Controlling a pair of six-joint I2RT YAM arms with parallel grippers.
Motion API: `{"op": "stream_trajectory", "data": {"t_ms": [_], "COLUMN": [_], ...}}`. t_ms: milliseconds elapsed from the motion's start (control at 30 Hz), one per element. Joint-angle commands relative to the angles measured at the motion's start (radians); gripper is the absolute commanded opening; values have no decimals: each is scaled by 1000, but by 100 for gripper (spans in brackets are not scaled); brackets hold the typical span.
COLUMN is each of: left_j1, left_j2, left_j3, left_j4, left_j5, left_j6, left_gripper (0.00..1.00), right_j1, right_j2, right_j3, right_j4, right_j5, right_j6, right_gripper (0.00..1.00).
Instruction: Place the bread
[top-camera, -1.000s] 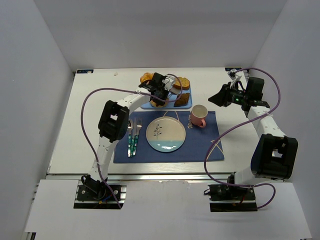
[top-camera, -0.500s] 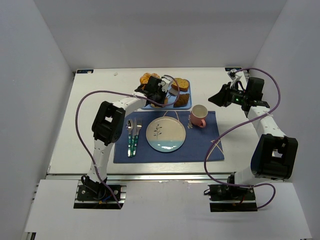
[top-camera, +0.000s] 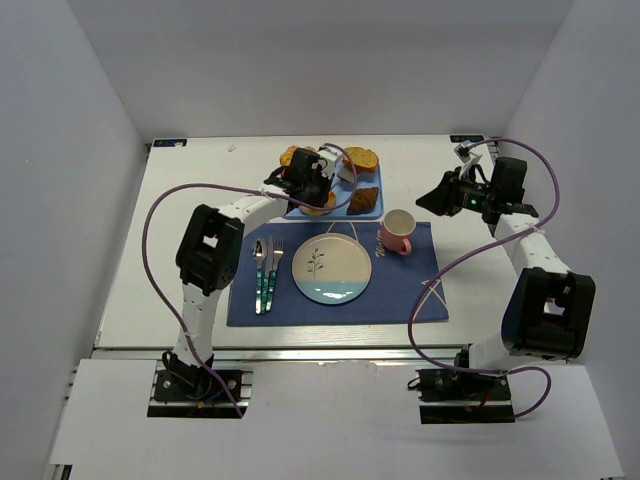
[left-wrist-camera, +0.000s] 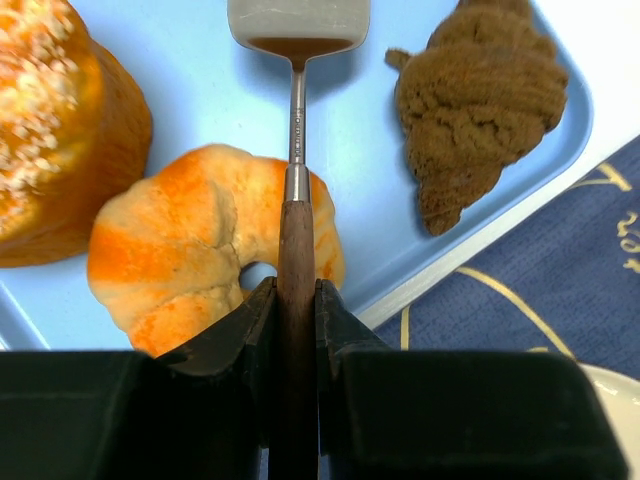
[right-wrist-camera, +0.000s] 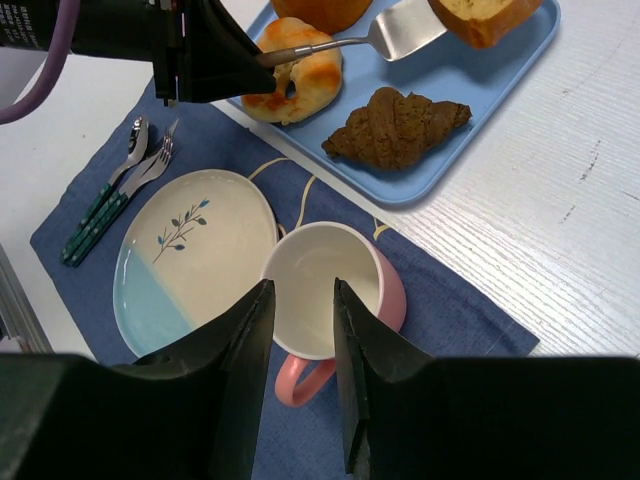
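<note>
The bread (right-wrist-camera: 486, 16) lay flat in the far right corner of the blue tray (right-wrist-camera: 490, 70), not yet lifted. My spatula (right-wrist-camera: 405, 30) had its metal blade right at the slice's edge and low to the tray floor. I judged that was so it could slide under the slice instead of pinching and crumbling it. Whether the tip was already beneath, I couldn't tell. My left gripper (left-wrist-camera: 297, 290) was clenched on the spatula's wooden handle, which ran out over the glazed donut (left-wrist-camera: 200, 250) at the tray's near left. The chocolate pastry (left-wrist-camera: 480, 90) sat at the tray's near right and a crumb-topped bun (left-wrist-camera: 45, 130) at its far left.

Just off the tray's near edge, on the navy placemat (right-wrist-camera: 440, 310), were the leaf-patterned plate (right-wrist-camera: 190, 250) and the pink mug (right-wrist-camera: 320, 250). My right gripper (right-wrist-camera: 300, 290) hung off to the tray's right, fingers slightly parted and empty. I judged it was keeping out of the way.

My left wrist camera showed the grip and the blade but cut the bread out of frame. The right wrist and overhead cameras both caught blade and bread together. The overhead view showed both arms but was too small to show whether blade and slice touched.
</note>
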Motion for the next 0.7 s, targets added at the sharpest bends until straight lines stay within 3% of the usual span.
{"op": "stream_trajectory", "data": {"t_ms": [0,667], "left_j1": [5,4], "left_j2": [-108,-303], "left_j3": [-22,-134], "left_j4": [85,108], "left_j5": [23,29], "left_j6": [-16,-11], "left_gripper": [0,0], "right_j1": [-6,-6], "right_j2": [-12,-12], "right_j3": [-5,-8], "right_j4": [30,22], "right_j5": [-12,-9], "right_j6": [-18,-40], "right_gripper": [36,36]}}
